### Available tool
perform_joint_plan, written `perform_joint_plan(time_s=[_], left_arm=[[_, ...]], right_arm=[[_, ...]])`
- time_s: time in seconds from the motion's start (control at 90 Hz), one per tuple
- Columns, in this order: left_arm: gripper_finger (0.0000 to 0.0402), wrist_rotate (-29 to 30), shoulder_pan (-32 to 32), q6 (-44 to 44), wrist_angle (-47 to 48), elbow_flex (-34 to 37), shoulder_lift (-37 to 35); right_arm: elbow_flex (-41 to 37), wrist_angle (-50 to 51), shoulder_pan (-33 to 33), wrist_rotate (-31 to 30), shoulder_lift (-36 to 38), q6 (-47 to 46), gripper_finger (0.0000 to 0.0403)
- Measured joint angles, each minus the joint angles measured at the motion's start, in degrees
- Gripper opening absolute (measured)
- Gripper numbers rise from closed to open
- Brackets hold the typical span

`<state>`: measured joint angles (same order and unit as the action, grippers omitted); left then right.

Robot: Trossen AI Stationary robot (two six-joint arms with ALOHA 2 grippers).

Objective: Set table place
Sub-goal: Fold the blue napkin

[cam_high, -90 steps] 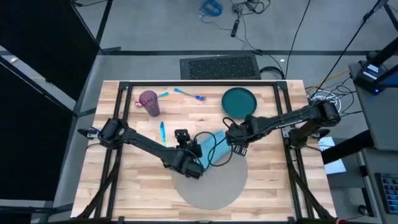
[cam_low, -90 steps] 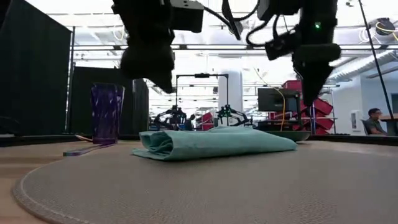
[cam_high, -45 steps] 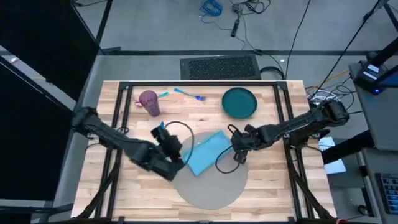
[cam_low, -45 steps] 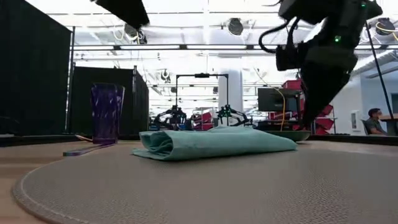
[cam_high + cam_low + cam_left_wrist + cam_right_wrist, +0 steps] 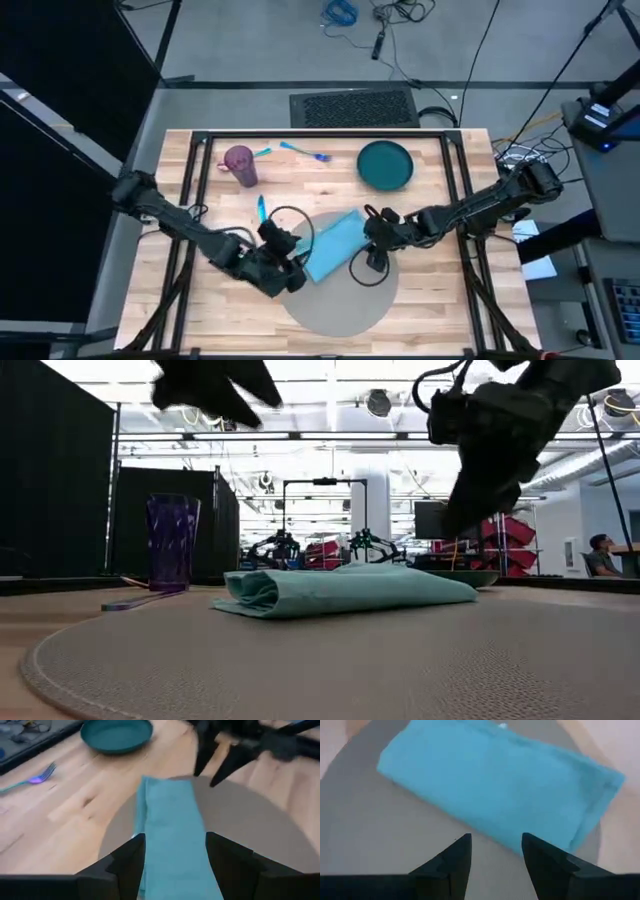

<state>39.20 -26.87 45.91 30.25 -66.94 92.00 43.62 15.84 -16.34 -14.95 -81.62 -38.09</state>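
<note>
Between the two spread, empty grippers, a folded teal napkin [image 5: 330, 246] is seen lying on the round grey placemat [image 5: 340, 305], its long axis running from the left gripper [image 5: 175, 851] toward the right gripper [image 5: 496, 847]. The right one is held just above it, the left one higher and farther off. The placemat is set flat on the light wooden table [image 5: 420, 295], with a teal plate [image 5: 385, 165], purple cup [image 5: 240, 165] and fork [image 5: 305, 152] left beyond it.

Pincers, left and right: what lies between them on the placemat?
In the high view, the folded teal napkin lies on the grey placemat between the left pincer and the right pincer; both are open above it.
</note>
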Motion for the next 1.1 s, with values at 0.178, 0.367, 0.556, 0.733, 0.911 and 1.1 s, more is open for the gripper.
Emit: perform_joint_plan(time_s=[0.178,0.367,0.556,0.733,0.911,1.1], left_arm=[[0.0193,-8.81,4.28,-6.5,-2.08,0.0,5.06],[0.0193,-15.52,8.25,-15.14,-10.23,0.0,9.62],[0.0193,-17.39,12.33,-17.8,-11.44,0.0,13.1],[0.0193,-17.97,14.0,-19.41,-12.41,-0.02,13.66],[0.0193,-18.26,15.51,-20.84,-14.35,-0.02,13.69],[0.0126,-18.8,15.53,-24.03,-16.52,-0.02,13.69]], right_arm=[[0.0,-0.75,-0.68,0.38,0.0,-1.74,0.016],[0.0,-0.75,-2.28,0.35,0.0,-1.77,0.016],[0.0,-0.73,-3.14,0.04,-0.02,-3.42,0.016],[0.0,-0.81,-4.95,0.21,-1.51,-3.09,0.0138],[0.0,-1.13,-5.6,0.43,-4.91,-1.71,0.0021],[0.0,-1.94,-5.42,2.17,-5.46,-1.7,0.0001]])
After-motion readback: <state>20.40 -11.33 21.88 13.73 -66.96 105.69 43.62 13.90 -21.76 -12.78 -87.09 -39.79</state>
